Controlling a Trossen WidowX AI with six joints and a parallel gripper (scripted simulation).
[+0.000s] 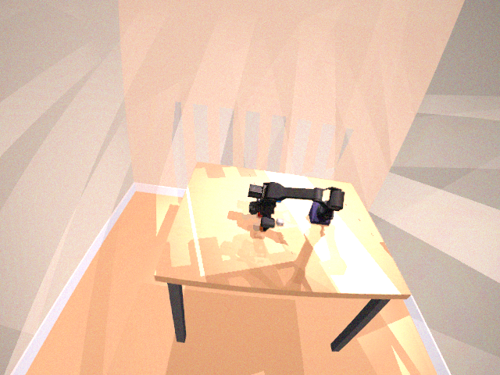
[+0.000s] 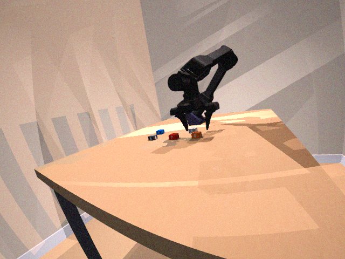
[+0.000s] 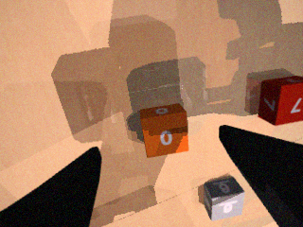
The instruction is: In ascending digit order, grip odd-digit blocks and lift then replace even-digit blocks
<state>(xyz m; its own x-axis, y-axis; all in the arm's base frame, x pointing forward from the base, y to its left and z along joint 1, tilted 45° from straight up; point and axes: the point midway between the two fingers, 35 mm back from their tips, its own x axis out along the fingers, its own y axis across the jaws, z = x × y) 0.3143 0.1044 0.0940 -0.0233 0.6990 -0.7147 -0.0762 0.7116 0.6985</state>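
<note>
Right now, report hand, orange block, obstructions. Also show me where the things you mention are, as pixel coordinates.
Hand [image 2: 197, 129] open, nothing held. Orange block [image 2: 196, 135] [image 3: 166, 133] on table, showing 0. Gray block [image 2: 192, 130] [image 3: 224, 198] close by, showing a digit.

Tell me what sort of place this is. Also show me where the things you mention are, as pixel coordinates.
Probably a bare robot test room: a black jointed robot arm [image 1: 296, 193] [image 2: 220, 54], a light wooden table [image 1: 226, 258] [image 2: 167, 167] with dark legs, and small digit-printed blocks.
</note>
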